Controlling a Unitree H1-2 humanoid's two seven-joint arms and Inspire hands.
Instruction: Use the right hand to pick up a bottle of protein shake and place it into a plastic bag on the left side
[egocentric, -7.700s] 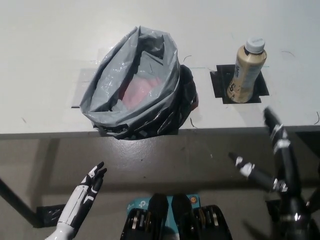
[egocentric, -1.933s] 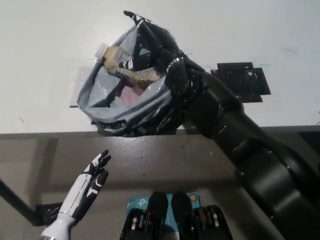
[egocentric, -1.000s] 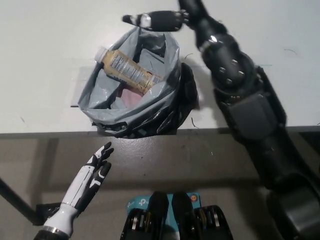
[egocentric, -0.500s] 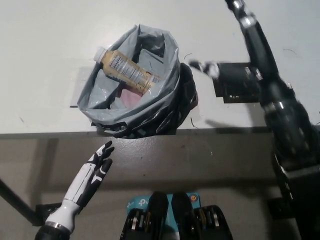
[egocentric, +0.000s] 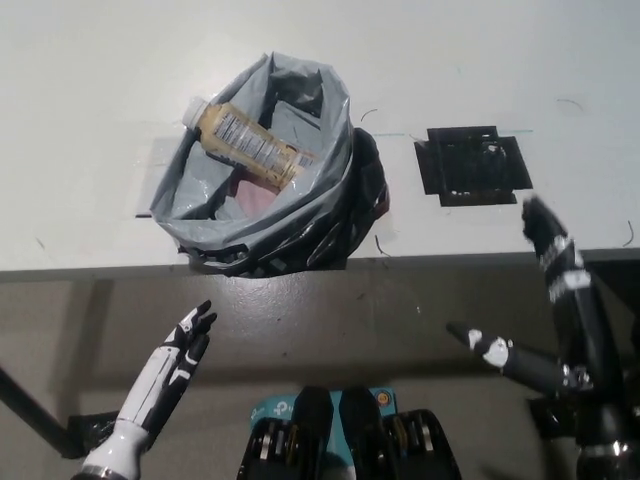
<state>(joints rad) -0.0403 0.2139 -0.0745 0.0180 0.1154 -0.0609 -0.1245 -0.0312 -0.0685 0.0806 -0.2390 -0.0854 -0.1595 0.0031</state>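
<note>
With the beige, white-capped plastic protein shake bottle (egocentric: 243, 142) lying tilted inside the crumpled grey plastic bag (egocentric: 330, 195) at the left of the white surface (egocentric: 520, 60), the black right hand (egocentric: 545, 315), fingers spread and released, is best drawn clear at the near right, while the white left hand (egocentric: 178, 357) is held open at the near left.

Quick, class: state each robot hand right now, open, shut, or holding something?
Left hand: open, holding nothing.
Right hand: open, holding nothing.
</note>
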